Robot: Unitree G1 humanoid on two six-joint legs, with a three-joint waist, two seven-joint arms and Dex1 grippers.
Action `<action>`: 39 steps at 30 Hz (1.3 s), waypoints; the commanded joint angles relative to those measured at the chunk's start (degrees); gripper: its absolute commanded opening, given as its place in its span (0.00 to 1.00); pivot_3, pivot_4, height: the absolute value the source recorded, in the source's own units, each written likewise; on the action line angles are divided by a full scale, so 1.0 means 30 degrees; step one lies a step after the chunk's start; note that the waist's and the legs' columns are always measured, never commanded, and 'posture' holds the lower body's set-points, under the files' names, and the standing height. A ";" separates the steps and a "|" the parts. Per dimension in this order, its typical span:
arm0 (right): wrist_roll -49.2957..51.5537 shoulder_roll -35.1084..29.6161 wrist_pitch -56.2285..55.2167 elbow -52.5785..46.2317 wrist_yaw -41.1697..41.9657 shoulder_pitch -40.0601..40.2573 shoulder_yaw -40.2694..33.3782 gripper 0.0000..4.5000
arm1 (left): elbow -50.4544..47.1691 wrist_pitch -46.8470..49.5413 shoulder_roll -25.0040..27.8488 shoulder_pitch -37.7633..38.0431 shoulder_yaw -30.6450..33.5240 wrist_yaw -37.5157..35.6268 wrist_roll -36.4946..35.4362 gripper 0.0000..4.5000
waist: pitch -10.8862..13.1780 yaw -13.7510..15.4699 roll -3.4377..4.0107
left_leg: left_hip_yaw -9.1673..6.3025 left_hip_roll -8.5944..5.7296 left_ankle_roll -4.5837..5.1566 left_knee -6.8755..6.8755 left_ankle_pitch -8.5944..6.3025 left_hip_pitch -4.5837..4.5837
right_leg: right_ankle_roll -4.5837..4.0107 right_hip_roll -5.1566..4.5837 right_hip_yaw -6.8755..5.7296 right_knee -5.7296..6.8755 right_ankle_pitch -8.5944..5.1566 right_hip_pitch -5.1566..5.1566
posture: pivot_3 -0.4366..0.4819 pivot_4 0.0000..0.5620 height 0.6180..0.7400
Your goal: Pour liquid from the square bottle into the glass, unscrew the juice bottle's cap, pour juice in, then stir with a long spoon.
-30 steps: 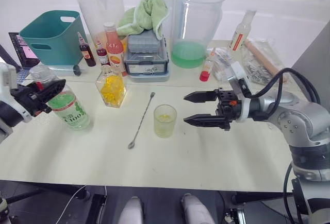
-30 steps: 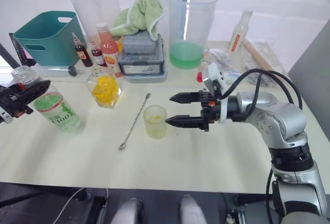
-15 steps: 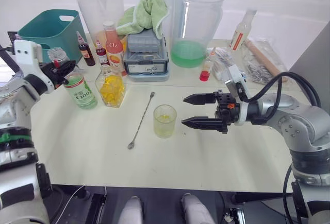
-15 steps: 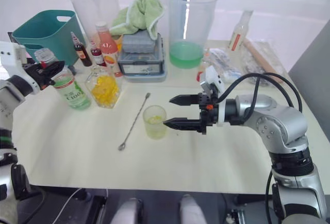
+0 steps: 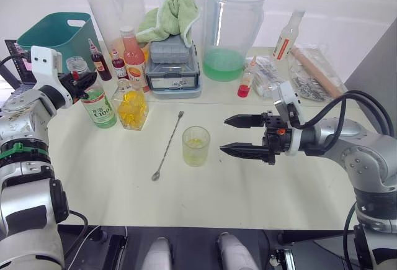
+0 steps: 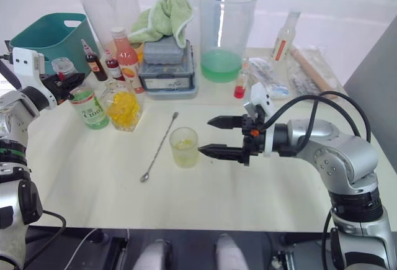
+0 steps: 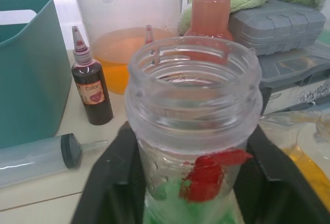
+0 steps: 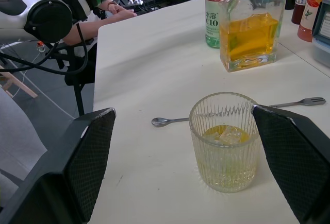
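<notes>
The juice bottle (image 5: 99, 106), green liquid and a green-and-white label, stands beside the square bottle (image 5: 132, 103) of yellow liquid at the table's left. My left gripper (image 5: 80, 83) is shut on its neck, and the left wrist view shows the bottle's mouth (image 7: 193, 69) open. The cap is out of view. The ribbed glass (image 5: 195, 146) holds a little yellow liquid at mid-table. Just left of it lies the long spoon (image 5: 169, 144). My right gripper (image 5: 223, 135) hovers open just right of the glass, its fingers (image 8: 82, 162) pointing at the glass (image 8: 225, 147) without touching.
At the back stand a teal basket (image 5: 53, 40), two big clear pitchers (image 5: 115, 6) (image 5: 232, 28), a grey case (image 5: 175, 65) under a green cloth, an orange-pink bottle (image 5: 133, 59), small dark red bottles (image 5: 99, 56) and a spray bottle (image 5: 288, 34). A person's arm (image 8: 98, 26) shows past the table's left end.
My left arm carried the juice bottle from the table's front left, where it was tilted, back and right to stand upright beside the square bottle. The right gripper barely moved.
</notes>
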 commanded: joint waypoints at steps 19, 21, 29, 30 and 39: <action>-0.0859 0.0270 -0.1175 0.0599 0.0361 -0.0720 -0.0002 1.00 | -0.8275 0.0970 0.0071 -0.1633 0.3352 -0.0835 -0.4817 0.99 | 0.0000 0.0001 0.0000 | -0.0006 0.0000 -0.0001 0.0001 0.0000 -0.0001 | 0.0001 -0.0001 -0.0001 0.0000 0.0001 0.0004 | 0.48 0.27 0.90; -0.1069 0.0249 -0.1413 0.0712 0.0424 -0.0736 -0.0001 1.00 | -1.0749 0.3330 0.0140 -0.0813 0.3022 -0.1623 -0.6444 0.99 | 0.0000 -0.0002 0.0000 | -0.0007 0.0000 -0.0001 0.0001 0.0000 0.0001 | 0.0002 -0.0002 -0.0001 -0.0001 0.0000 0.0007 | 0.48 0.27 0.90; -0.2687 0.0243 -0.3530 0.1559 0.0194 -0.0488 -0.0439 1.00 | -1.8639 0.8949 0.0722 0.4092 0.1990 -0.2248 -0.9902 0.99 | 0.0000 -0.0031 0.0001 | -0.0009 0.0006 -0.0008 0.0002 0.0005 0.0031 | 0.0057 0.0003 0.0001 0.0012 -0.0034 0.0020 | 0.48 0.27 0.90; -0.2800 0.0198 -0.3697 0.1670 0.0243 -0.0455 -0.0463 1.00 | -1.9009 0.9044 0.0752 0.4482 0.1960 -0.2269 -0.9939 0.99 | 0.0001 -0.0041 0.0001 | -0.0008 0.0006 -0.0008 0.0002 0.0006 0.0034 | 0.0059 0.0002 0.0001 0.0007 -0.0035 0.0021 | 0.48 0.27 0.90; -0.5182 -0.0237 -0.7564 0.2720 0.0156 0.3492 -0.2238 1.00 | -2.1746 0.6763 -0.0787 1.2518 0.3238 -0.2326 -0.9063 0.99 | 0.0000 0.0004 0.0001 | 0.0002 0.0005 -0.0007 -0.0003 0.0004 0.0035 | -0.0001 -0.0005 0.0004 -0.0013 -0.0012 0.0028 | 0.48 0.27 0.90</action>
